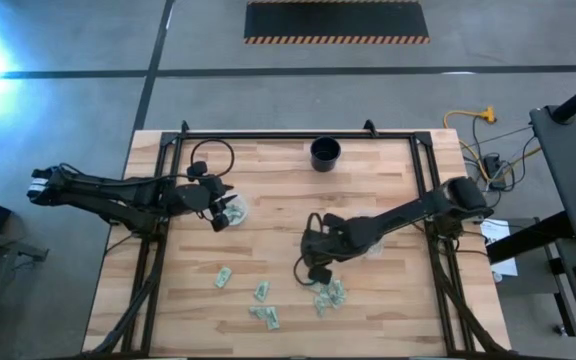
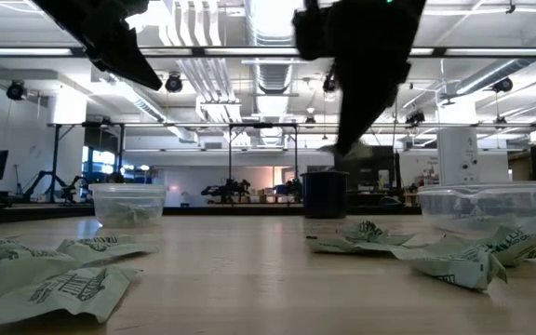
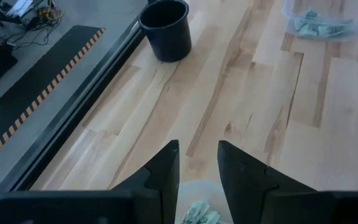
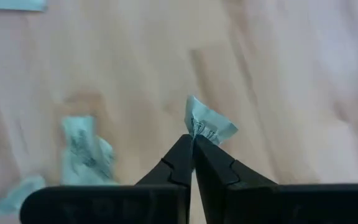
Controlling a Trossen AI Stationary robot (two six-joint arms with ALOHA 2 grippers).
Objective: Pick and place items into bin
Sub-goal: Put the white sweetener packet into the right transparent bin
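Small pale green and white packets lie flat on the near part of the table (image 1: 261,291), (image 1: 328,295), (image 2: 63,284), (image 2: 454,261). My right gripper (image 4: 193,144) is above them (image 1: 318,270), shut on one packet (image 4: 209,126). My left gripper (image 3: 197,163) is open and hovers over a clear tub (image 1: 233,212) near the table's left side, with packets inside it (image 3: 199,214). A second clear tub (image 3: 322,18), (image 2: 482,205) with packets in it stands by my right arm. My right gripper pinches a packet by one crumpled corner (image 4: 195,130) between its two fingertips (image 4: 180,155). The rest of the packet sticks out beyond the tips. It is lifted clear of the table, with other packets (image 4: 82,149) lying on the wood below.
A black cup (image 1: 325,153), (image 3: 165,28) stands near the table's far edge. A black rail frame (image 1: 298,134) runs along the far and side edges. Bare wood lies between the two tubs in the middle of the table (image 1: 278,200).
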